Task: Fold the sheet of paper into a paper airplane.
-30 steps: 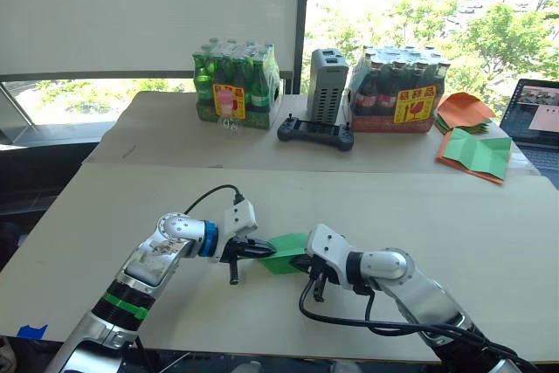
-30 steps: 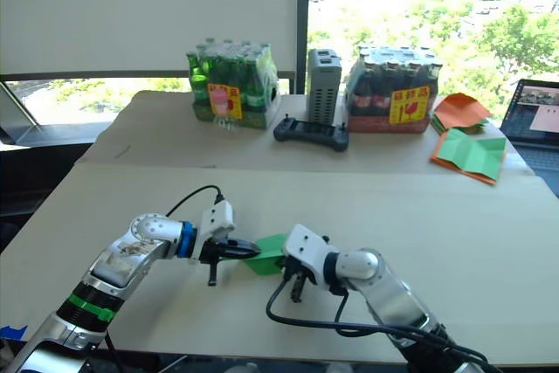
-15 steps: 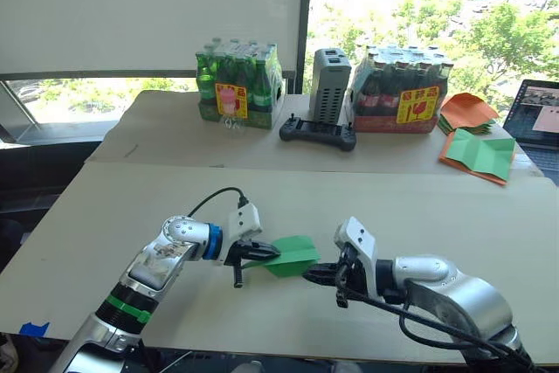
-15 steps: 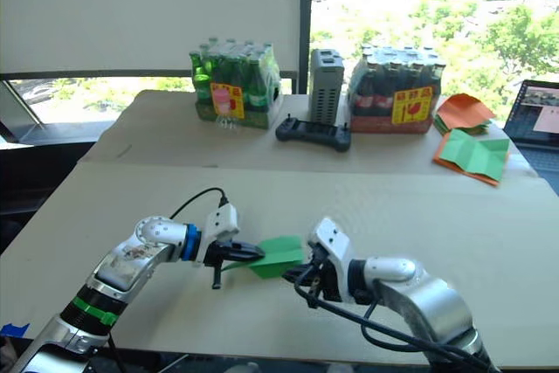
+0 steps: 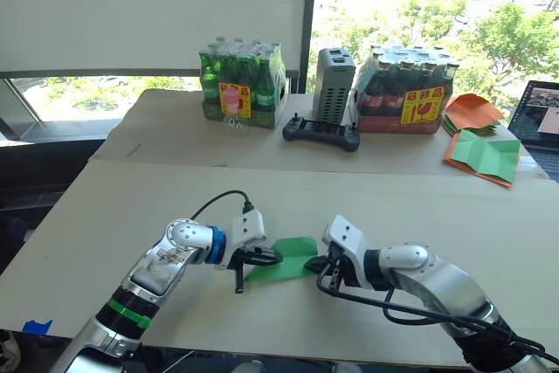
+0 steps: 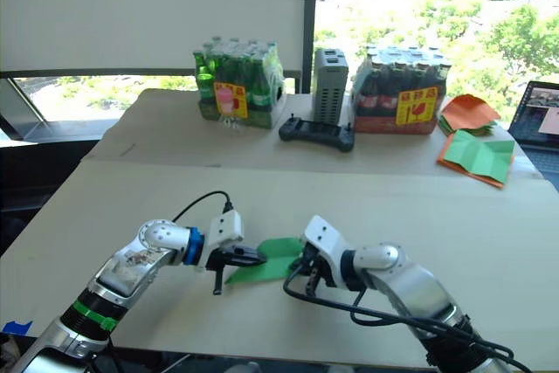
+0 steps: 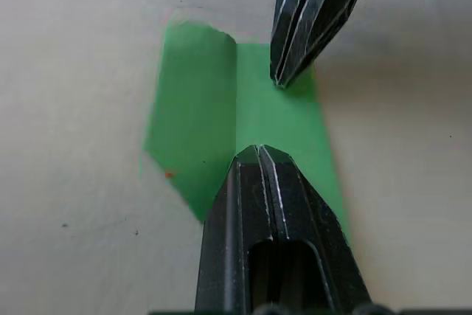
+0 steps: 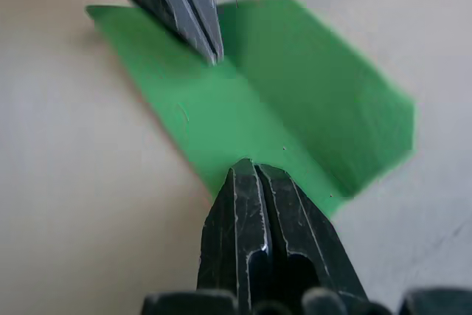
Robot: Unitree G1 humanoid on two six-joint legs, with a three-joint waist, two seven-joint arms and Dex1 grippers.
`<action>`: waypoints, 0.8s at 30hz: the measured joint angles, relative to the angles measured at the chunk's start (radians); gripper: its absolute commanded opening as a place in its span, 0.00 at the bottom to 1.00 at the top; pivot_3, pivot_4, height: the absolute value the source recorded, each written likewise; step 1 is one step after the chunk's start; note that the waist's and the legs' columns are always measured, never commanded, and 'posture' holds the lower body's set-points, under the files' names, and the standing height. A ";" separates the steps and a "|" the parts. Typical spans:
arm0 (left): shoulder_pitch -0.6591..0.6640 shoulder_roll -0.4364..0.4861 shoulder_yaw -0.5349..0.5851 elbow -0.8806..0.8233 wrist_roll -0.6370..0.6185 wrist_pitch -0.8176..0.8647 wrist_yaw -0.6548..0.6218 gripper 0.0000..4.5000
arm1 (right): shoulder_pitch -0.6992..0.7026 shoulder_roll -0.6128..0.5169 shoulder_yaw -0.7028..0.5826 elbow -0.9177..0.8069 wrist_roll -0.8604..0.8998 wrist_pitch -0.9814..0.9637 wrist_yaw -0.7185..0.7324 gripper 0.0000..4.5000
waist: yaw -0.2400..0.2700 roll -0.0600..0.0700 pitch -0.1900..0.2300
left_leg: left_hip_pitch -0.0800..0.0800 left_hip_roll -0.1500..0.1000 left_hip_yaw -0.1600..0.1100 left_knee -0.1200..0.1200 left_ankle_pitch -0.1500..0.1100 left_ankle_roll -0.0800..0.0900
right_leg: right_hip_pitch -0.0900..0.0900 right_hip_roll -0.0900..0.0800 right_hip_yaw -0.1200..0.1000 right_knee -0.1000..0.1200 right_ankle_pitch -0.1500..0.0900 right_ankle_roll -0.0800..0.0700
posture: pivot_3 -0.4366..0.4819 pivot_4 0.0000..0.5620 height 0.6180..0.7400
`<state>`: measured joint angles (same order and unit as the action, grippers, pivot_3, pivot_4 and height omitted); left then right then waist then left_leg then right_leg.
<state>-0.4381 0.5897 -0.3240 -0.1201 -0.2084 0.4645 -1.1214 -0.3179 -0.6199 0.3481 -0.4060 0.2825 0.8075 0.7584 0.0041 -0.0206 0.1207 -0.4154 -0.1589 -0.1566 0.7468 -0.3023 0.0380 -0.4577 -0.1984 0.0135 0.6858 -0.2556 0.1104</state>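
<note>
The sheet of paper (image 5: 291, 258) is bright green, opened out with a crease along it, and lies flat on the near part of the table. My left gripper (image 5: 276, 259) is shut and its tips rest on the paper's left end. From the other side my right gripper (image 5: 318, 263) is also shut, tips down on the paper's right end. In the left wrist view my own left gripper (image 7: 258, 150) lies over the sheet of paper (image 7: 195, 108), with the right gripper (image 7: 281, 80) pointing at it from opposite. The right wrist view has the right gripper (image 8: 251, 163) on the paper (image 8: 302, 86).
At the back stand a pack of green bottles (image 5: 240, 85), a grey box (image 5: 334, 74), a black controller (image 5: 320, 133) and a pack of dark bottles (image 5: 406, 93). Orange and green sheets (image 5: 479, 150) and a laptop (image 5: 546, 115) lie far right.
The right gripper drew back to the right, then returned onto the paper. The paper, raised at the left gripper's tips half a second ago, now lies flat.
</note>
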 measured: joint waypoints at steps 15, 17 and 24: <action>0.132 0.083 0.040 -0.162 -0.132 0.135 -0.026 0.00 | -0.001 0.004 0.020 0.014 -0.036 -0.050 0.001 0.00 | -0.004 0.000 0.000 | 0.001 0.000 0.000 0.000 0.000 0.000 | 0.001 0.001 0.000 0.001 0.000 0.000 | 0.48 0.27 0.47; 0.132 0.090 0.026 -0.138 -0.106 0.119 -0.023 0.00 | -0.002 0.005 0.021 0.011 -0.036 -0.047 -0.001 0.00 | -0.004 0.000 0.000 | 0.001 0.000 0.000 0.000 0.000 0.000 | 0.001 0.001 0.000 0.001 0.000 0.000 | 0.48 0.27 0.47; 0.124 0.112 -0.013 -0.097 -0.034 0.037 -0.017 0.00 | -0.009 0.013 0.020 0.001 -0.036 -0.021 -0.008 0.00 | -0.003 0.000 0.000 | 0.001 0.000 0.000 -0.001 0.000 0.000 | 0.001 0.001 0.000 0.001 0.000 0.000 | 0.48 0.27 0.47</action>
<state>-0.3143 0.7017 -0.3366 -0.2174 -0.2427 0.5019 -1.1383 -0.3265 -0.6066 0.3685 -0.4051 0.2468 0.7862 0.7507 0.0008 -0.0206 0.1207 -0.4141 -0.1584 -0.1568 0.7461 -0.3021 0.0377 -0.4571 -0.1976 0.0136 0.6863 -0.2556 0.1103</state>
